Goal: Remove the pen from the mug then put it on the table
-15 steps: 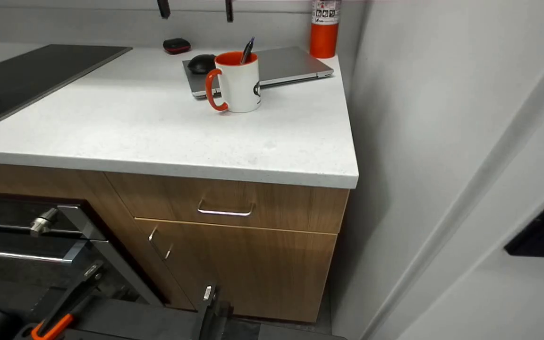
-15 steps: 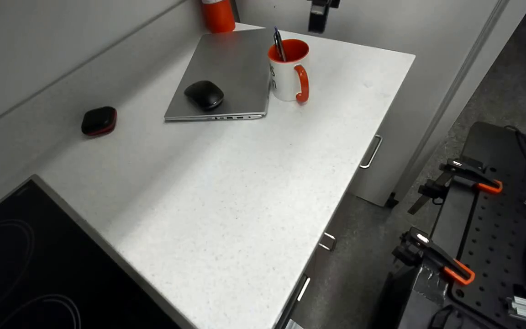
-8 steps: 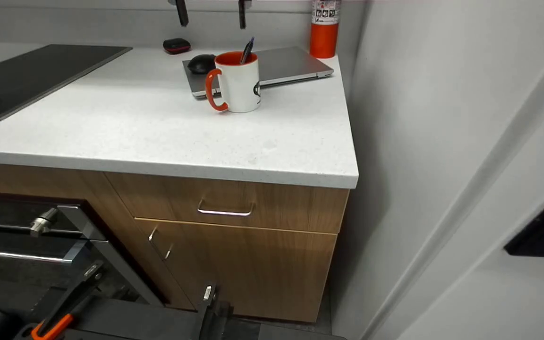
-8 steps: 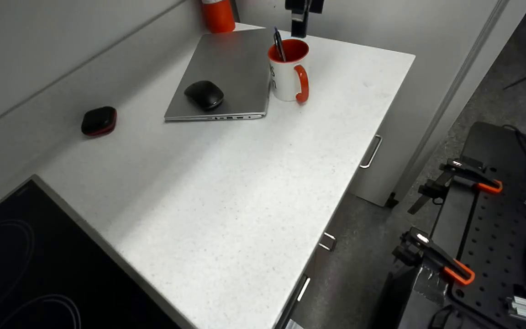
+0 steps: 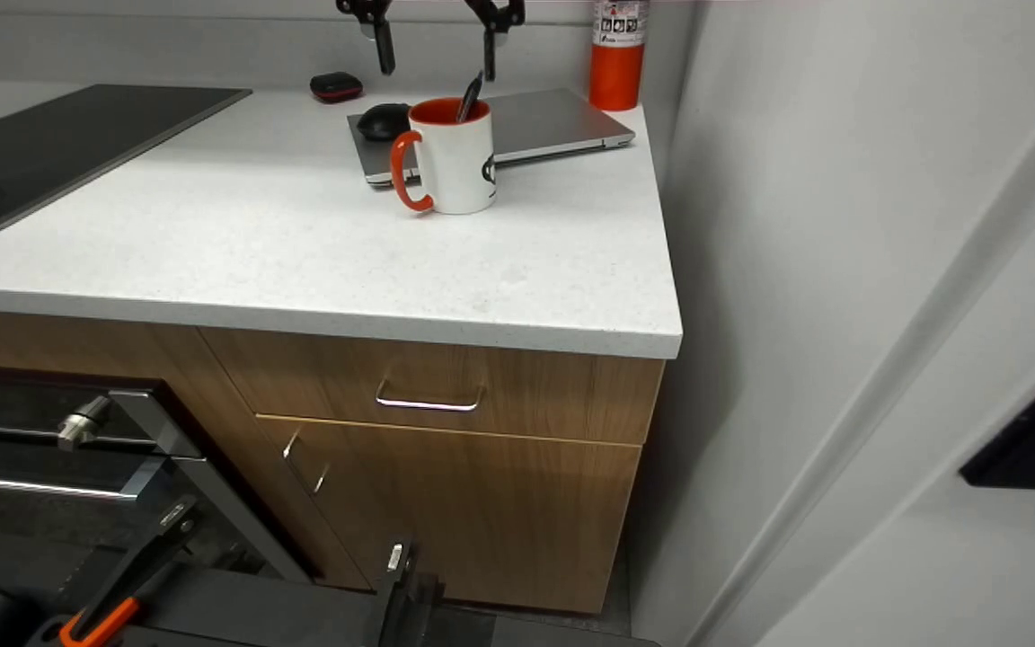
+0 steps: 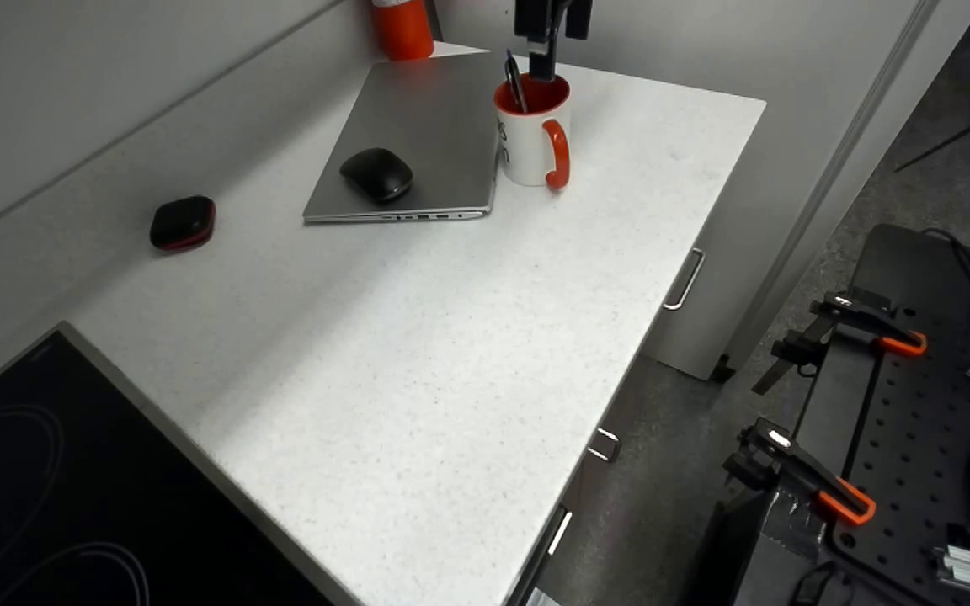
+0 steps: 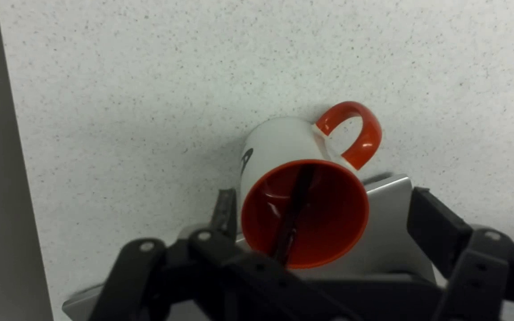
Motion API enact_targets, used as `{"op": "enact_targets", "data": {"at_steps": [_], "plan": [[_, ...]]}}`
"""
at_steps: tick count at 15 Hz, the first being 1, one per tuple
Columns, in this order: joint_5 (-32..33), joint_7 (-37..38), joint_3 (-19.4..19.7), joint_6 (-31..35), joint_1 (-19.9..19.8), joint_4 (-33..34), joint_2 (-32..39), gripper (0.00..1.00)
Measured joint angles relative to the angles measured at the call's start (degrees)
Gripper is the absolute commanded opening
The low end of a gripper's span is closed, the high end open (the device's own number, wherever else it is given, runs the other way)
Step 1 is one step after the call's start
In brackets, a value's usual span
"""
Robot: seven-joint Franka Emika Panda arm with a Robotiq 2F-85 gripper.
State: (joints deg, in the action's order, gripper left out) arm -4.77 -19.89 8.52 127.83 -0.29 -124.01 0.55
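Two clamps (image 5: 131, 568) occupy the nearest zone in an exterior view, toward 7 and 8 o'clock. Beyond them, a wood-fronted drawer (image 5: 562, 391) with a metal pull (image 5: 428, 406) sits beneath the front edge of the white surface (image 5: 266, 243). For the positions below, take the mug (image 5: 455, 171) as clock centre, with 12 o'clock pointing away from that camera. The mug stands upright on the surface, red-orange handle (image 5: 397, 169) at 9 o'clock. The pen (image 5: 471, 97) is inside the mug, tilted, its upper end projecting above the rim toward 1 o'clock. The gripper (image 5: 438, 75) is positioned above the mug; its jaws are spread wide in the released condition, and in the wrist view its fingers (image 7: 433, 223) flank the mug's rim, one to each side. A laptop (image 5: 562, 121) lies just behind the mug, running from about 10 to about 2 o'clock; a computer mouse (image 5: 383, 122) rests on it at 10 o'clock. Farthest out, a small black-and-red case (image 5: 336, 86) lies at 10 o'clock and a red canister (image 5: 616, 76) with a printed label (image 5: 620, 23) stands at 2 o'clock.
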Motion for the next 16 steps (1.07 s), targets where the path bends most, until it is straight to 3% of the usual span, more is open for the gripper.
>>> {"op": "enact_targets", "data": {"at_steps": [13, 14, 16], "plan": [[-10.6, 0.0, -2.0, -0.1, -5.0, 10.3, 10.9, 1.0], [-10.8, 0.0, -2.2, -0.1, -5.3, 10.7, 11.4, 0.82], [-11.5, 0.0, -2.5, -0.1, -5.7, 11.5, 12.3, 0.66]]}}
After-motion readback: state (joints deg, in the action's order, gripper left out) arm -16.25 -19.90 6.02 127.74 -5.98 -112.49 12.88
